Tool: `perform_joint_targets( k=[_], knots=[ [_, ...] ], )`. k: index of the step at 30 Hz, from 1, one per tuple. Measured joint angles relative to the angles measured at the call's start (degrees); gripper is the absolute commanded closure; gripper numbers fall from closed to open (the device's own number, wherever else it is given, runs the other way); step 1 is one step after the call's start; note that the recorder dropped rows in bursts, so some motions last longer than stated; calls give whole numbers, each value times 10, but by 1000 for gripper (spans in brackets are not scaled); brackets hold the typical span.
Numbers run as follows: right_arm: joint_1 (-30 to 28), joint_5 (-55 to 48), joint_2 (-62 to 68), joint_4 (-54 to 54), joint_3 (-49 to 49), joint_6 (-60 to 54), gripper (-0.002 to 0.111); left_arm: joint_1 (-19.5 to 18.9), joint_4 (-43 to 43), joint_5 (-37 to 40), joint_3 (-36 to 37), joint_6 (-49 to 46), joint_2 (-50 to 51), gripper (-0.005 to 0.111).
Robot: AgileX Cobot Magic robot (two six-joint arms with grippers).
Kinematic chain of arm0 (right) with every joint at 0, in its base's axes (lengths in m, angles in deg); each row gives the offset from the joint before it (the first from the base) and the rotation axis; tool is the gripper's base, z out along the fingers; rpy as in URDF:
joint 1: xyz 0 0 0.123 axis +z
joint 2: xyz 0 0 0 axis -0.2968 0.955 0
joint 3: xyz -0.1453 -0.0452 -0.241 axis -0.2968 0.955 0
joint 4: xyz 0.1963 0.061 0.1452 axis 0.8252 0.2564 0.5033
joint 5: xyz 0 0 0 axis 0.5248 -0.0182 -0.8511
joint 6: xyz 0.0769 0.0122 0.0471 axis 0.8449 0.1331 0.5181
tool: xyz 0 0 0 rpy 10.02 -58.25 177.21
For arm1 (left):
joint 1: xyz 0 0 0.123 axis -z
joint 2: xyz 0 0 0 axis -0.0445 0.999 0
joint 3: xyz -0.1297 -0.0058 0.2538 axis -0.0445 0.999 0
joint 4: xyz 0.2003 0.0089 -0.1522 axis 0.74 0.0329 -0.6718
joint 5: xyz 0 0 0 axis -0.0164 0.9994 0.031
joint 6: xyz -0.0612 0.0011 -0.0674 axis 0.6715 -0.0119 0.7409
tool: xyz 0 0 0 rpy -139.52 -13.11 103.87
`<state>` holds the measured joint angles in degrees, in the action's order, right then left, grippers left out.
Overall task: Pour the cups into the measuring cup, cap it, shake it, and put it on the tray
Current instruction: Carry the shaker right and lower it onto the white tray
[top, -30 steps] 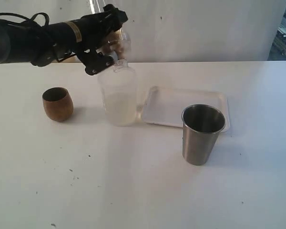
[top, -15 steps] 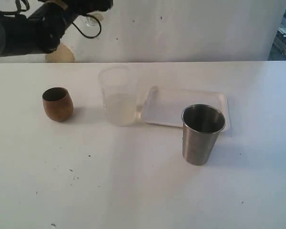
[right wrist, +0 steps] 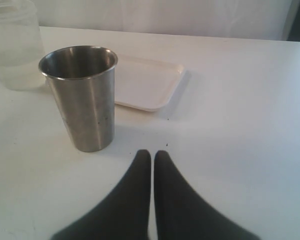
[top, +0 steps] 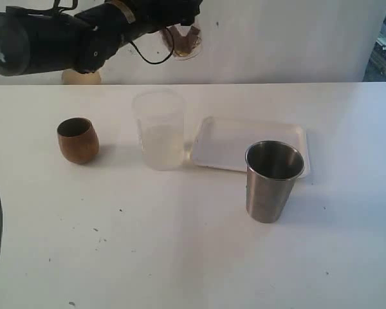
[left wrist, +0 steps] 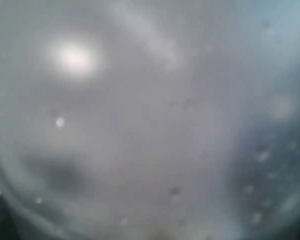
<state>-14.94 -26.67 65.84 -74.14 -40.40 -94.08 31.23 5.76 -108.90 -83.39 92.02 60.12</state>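
Measuring cup of clear transparent plastic [top: 159, 131] stands upright and uncapped on the white table [top: 180, 251], part-filled with whitish liquid; any print on its wall is too faint to read. Just beside it lies the flat white rectangular tray [top: 254, 136]. The tapered stainless-steel tumbler [top: 273, 183] stands near the tray's edge. The rounded brown wooden cup [top: 77, 140] stands on the measuring cup's other side. The left gripper [top: 180, 27], raised above the table, grasps a clear cup. The right gripper [right wrist: 152, 156] is clenched, empty.
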Motion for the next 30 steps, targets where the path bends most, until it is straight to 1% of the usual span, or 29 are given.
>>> perform_joint_targets(
  k=[4,9,11,12,15,16,18,21,24,30],
  knots=[
    [0,0,0,0,0,0,106,4,0,-2,0,5,1,107],
    [0,0,0,0,0,0,106,10,0,-20,-3,44,20,107],
    [0,0,0,0,0,0,106,26,19,-26,-3,47,49,107],
    [0,0,0,0,0,0,106,38,58,-43,-3,48,74,107],
    [0,0,0,0,0,0,106,54,97,-50,-11,51,104,107],
    [0,0,0,0,0,0,106,59,102,-49,-19,52,112,107],
    [0,0,0,0,0,0,106,72,115,-42,-60,60,147,107],
    [0,0,0,0,0,0,106,81,145,-38,-88,63,176,107],
    [0,0,0,0,0,0,106,94,177,-26,-98,65,200,107],
    [0,0,0,0,0,0,106,99,181,-16,-99,65,217,107]
  ],
)
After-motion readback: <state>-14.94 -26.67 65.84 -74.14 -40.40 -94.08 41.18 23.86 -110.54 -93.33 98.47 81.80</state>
